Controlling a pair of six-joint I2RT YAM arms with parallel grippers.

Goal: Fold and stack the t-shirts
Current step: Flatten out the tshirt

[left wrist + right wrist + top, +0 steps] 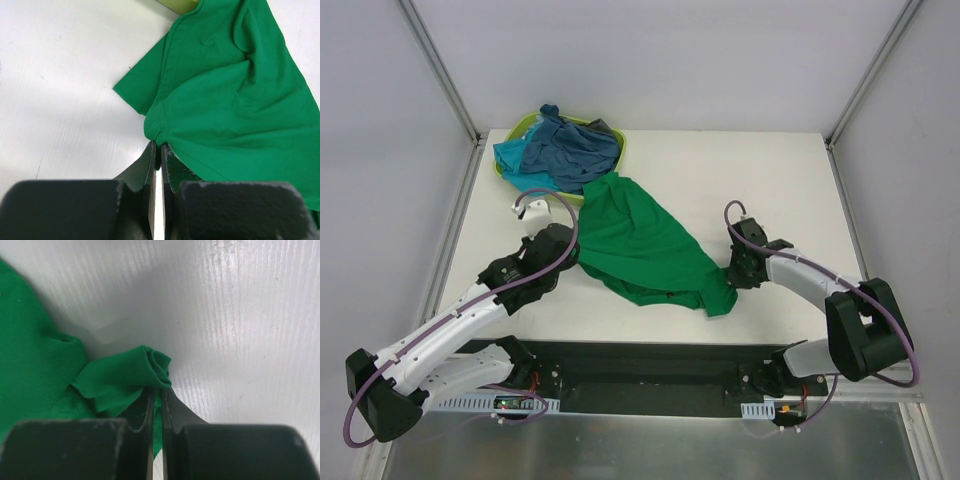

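Lying across the middle of the table (770,180), the green shirt (645,245) spreads in a loose, rumpled diagonal from the basket (512,172) at the far left corner down toward the near edge. Its upper end touches the basket rim. Its lower end bunches up just beside the right gripper (729,280).

The left gripper (580,262) sits at the left edge of the green shirt, well above the table. In the left wrist view its jaws are pressed together with only a sliver between them. They pinch a puckered bit of hem where a sleeve meets the body of the green shirt (235,100).

In the right wrist view the right gripper's jaws are likewise almost closed. A small rolled fold of the green shirt (120,377) is caught at their tips.

Inside the basket a blue shirt (570,150) is heaped on top of a turquoise shirt (510,155). A dark corner at the far rim is probably a grey shirt (603,126), though too little shows to be sure.
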